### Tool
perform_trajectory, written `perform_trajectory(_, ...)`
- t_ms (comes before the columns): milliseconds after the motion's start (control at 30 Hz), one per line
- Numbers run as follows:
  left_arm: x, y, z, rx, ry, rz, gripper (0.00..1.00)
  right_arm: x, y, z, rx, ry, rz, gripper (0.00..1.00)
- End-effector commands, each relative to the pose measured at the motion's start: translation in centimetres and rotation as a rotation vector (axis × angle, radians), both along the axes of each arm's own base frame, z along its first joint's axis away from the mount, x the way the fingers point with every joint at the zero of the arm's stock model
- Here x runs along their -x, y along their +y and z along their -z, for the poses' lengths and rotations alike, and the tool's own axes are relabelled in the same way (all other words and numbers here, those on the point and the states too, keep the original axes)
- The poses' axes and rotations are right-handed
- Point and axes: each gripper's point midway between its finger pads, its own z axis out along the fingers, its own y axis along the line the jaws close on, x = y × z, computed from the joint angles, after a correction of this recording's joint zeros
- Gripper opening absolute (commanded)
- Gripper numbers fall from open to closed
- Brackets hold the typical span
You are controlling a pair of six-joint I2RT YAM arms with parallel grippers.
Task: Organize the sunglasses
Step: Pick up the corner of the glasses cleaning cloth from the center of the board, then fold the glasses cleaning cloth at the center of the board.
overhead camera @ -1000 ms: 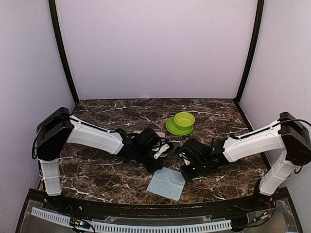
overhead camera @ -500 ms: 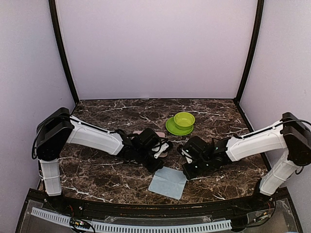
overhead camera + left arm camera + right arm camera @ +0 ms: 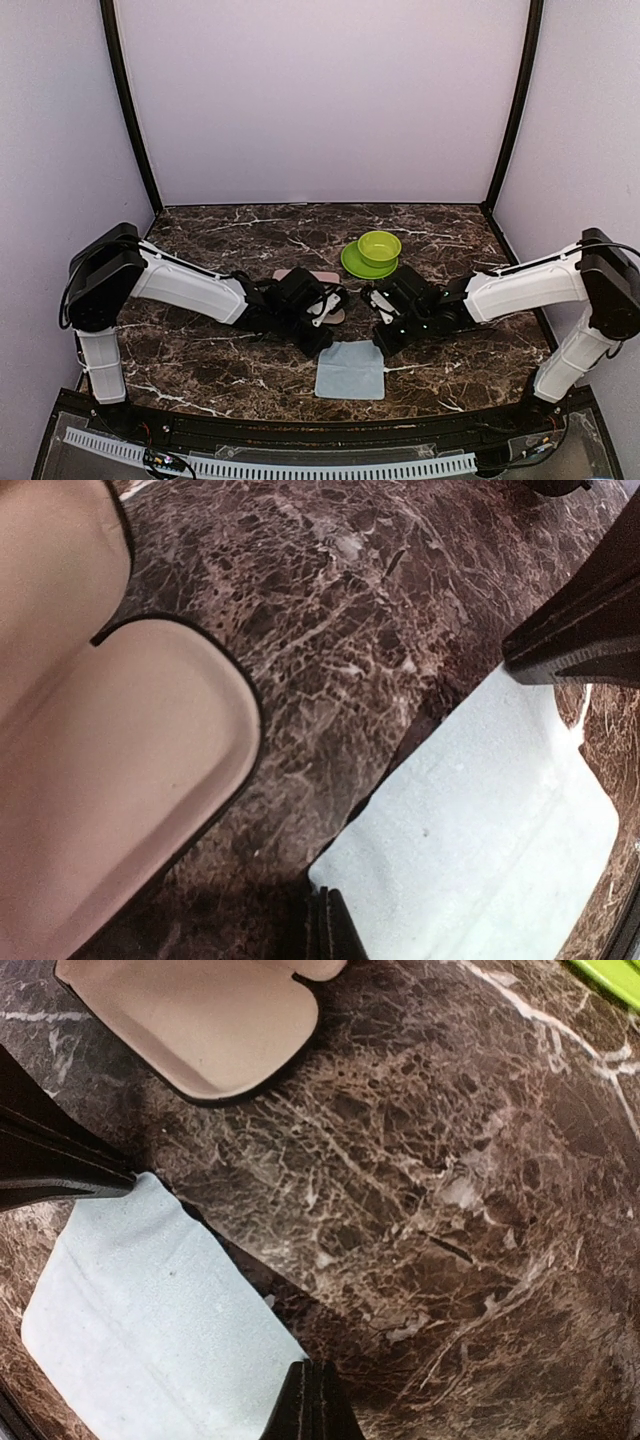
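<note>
No sunglasses show in any view. A pale blue cloth (image 3: 350, 370) lies flat on the marble table between the two arms. My left gripper (image 3: 322, 346) is shut on the cloth's far left corner, seen up close with the cloth (image 3: 480, 820) beside my left gripper (image 3: 325, 930). My right gripper (image 3: 384, 345) is shut on the far right corner, where the cloth (image 3: 140, 1310) meets my right gripper (image 3: 312, 1405). An open case (image 3: 110, 780) with beige lining lies empty just beyond the cloth.
The same open case (image 3: 300, 278) is partly hidden under the left arm in the top view, and appears as the case (image 3: 190, 1010) in the right wrist view. A green bowl (image 3: 380, 245) stands on a green plate (image 3: 356, 265) behind the right gripper.
The left gripper has closed on the cloth's corner. The right gripper moved slightly back, and the cloth turned from a slanted lie to square with the table's front edge.
</note>
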Motion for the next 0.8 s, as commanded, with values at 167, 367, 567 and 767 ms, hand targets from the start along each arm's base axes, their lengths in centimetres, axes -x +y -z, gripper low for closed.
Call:
perform_trajectory(167, -0.7, 1.0, -3.2, 0.056, -0.093, -0.061, 0.00, -1.5, 1.5, -0.7, 0.008, -0.059, -0.097, 0.00)
perform_trajectory(367, -0.1, 0.8, -3.5, 0.085, -0.095, -0.027, 0.00, -1.0, 1.5, -0.9, -0.018, -0.062, -0.128, 0.00)
perform_trajectory(567, 1.0, 0.8, -3.1, 0.074, -0.095, 0.015, 0.00, -0.2, 1.5, -1.9, -0.061, -0.069, -0.153, 0.00)
perform_trajectory(767, 1.9, 0.7, -3.0, 0.073, -0.101, 0.038, 0.00, 0.9, 1.2, -2.5, -0.099, -0.069, -0.169, 0.00)
